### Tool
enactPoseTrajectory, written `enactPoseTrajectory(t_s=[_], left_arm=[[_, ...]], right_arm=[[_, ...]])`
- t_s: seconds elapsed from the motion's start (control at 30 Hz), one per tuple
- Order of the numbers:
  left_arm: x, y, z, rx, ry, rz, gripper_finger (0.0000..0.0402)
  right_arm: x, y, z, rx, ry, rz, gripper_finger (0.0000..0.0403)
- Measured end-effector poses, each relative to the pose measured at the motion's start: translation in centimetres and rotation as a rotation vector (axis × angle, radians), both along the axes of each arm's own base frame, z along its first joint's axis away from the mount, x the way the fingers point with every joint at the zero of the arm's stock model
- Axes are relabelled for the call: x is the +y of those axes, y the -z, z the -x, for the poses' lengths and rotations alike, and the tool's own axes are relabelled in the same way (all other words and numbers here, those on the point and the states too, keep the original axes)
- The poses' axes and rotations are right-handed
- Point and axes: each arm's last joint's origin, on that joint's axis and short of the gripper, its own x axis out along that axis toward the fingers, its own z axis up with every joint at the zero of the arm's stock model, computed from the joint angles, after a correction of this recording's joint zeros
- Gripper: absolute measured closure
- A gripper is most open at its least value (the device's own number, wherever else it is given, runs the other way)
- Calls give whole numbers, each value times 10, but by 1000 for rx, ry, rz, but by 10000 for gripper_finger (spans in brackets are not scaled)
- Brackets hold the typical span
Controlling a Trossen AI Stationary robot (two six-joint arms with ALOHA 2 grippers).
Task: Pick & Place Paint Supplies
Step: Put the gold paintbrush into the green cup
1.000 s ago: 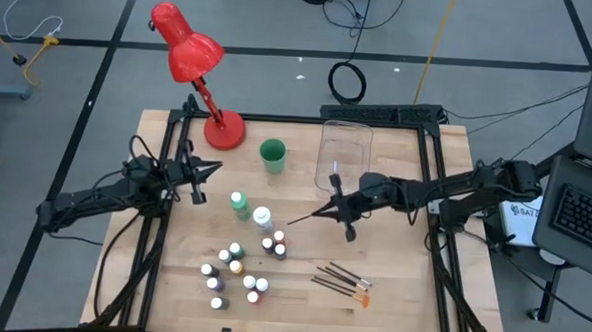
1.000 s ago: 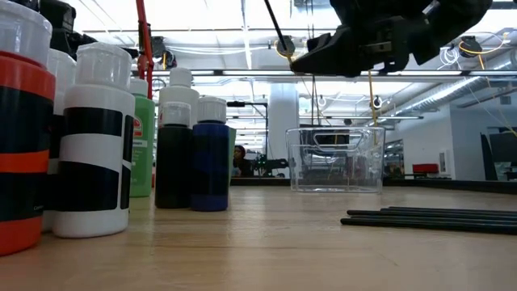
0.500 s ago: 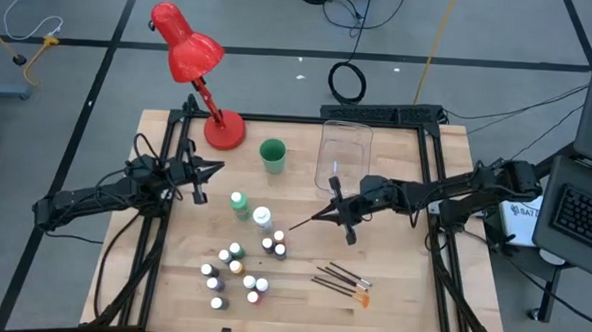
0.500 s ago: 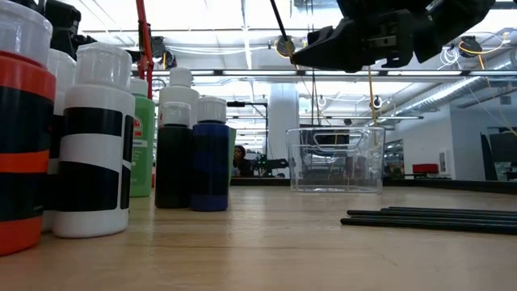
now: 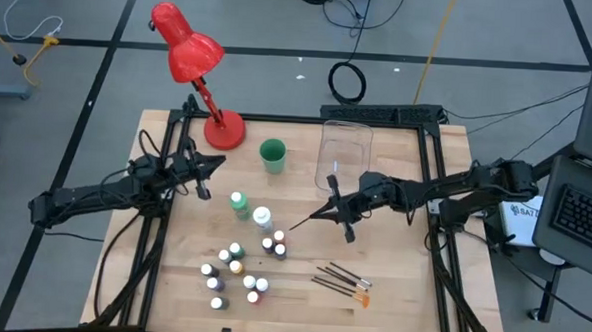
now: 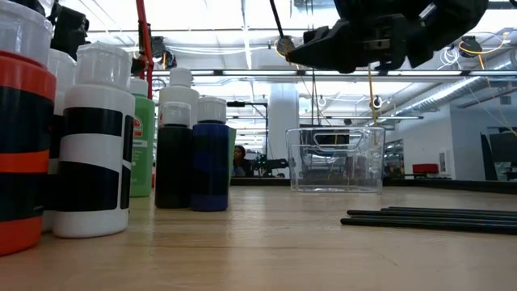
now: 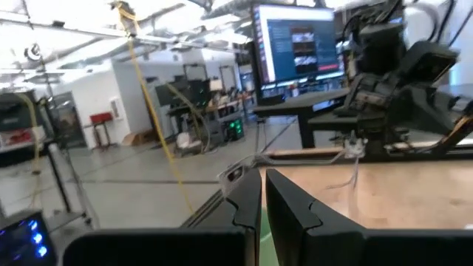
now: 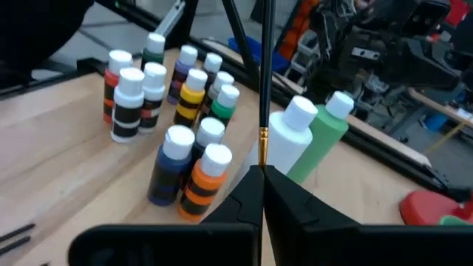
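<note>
From above, the right gripper [image 5: 332, 205] hangs over mid-table, fingers clamped on a brush [image 5: 304, 217] pointing toward the bottles [image 5: 237, 268]. Its wrist view alone shows the brush's gold ferrule [image 8: 262, 145]. The left gripper [image 5: 208, 163], fingers together, holds nothing near the lamp [image 5: 195, 67].

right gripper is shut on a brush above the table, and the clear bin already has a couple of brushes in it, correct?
Not quite. The right gripper is shut on a brush above the table, but the clear bin looks empty in the high and low views; the other brushes lie on the table.
</note>
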Motion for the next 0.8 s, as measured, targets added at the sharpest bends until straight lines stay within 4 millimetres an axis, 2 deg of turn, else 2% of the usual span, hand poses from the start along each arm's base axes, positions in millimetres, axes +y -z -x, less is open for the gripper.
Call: enactPoseTrajectory(t_s=[0.1,0.27,0.47,0.67,0.8], left_arm=[[1,1,-7,5,34,3,376],[3,1,-19,-16,110,-3,376],[-1,2,-33,-39,201,-87,369],[-7,-3,-50,-23,258,-127,300],[-10,-12,-65,-14,294,-128,243]], right_arm=[[-3,1,-11,-48,-16,-15,403],[-7,-1,-38,-1,-12,-9,403],[-12,-13,-61,6,18,-5,403],[-26,-18,-82,111,79,-23,403],[-30,-22,-88,109,83,2,403]])
